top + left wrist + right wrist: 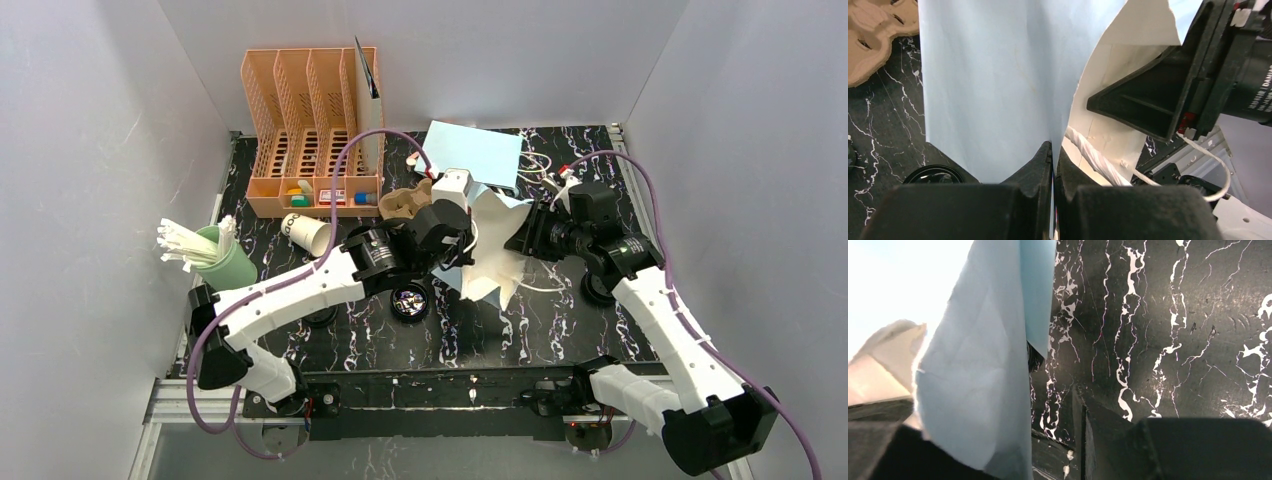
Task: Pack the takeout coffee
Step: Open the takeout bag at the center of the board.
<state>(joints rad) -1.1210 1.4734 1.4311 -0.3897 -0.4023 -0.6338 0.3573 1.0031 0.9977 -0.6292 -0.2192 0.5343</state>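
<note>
While the light-blue bag [988, 90] is being opened, nothing looks packed yet.
Left gripper [1052, 150] pinches its edge; a lidded cup [410, 300] sits on the table [560, 340] beside it; right gripper [528, 235] straddles the far wall, grip unclear. Next, spread the mouth.

The black marble-patterned table [560, 335] fills the middle of the top view. On it stand a peach desk organizer [312, 130] at upper left and a green cup of white sticks [228, 265] at left. Toward the centre lie a tipped white paper cup [305, 232], a brown pulp carrier [408, 203], a light-blue paper bag [478, 150] and a black-lidded cup [410, 300].
</note>
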